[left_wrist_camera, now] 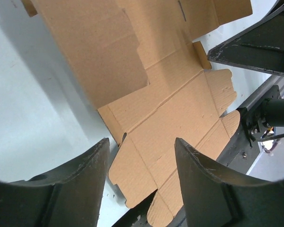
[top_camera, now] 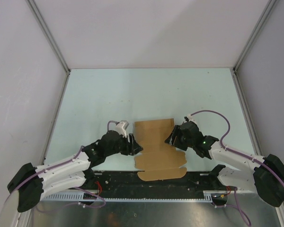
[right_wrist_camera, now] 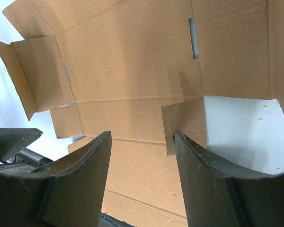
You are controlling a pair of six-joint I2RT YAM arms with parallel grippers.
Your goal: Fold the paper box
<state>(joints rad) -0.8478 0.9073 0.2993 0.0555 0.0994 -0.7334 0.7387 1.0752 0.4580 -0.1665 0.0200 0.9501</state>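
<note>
1 paper box (top_camera: 156, 146) is lying flat on 1 surface (top_camera: 109, 94). 2 arms are reaching toward it, the left arm (top_camera: 61, 172) and the right arm (top_camera: 236, 158), each showing 2 fingers (left_wrist_camera: 71, 189), 4 altogether.

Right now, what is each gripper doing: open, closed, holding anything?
Left gripper: open, holding nothing, at the paper box.
Right gripper: open, holding nothing.

The 2 arms stretch low and forward, wrists angled in toward each other. So the left gripper (top_camera: 134, 146) and right gripper (top_camera: 172, 137) sit near each other, pointing inward, both with jaws standing partly open.
</note>
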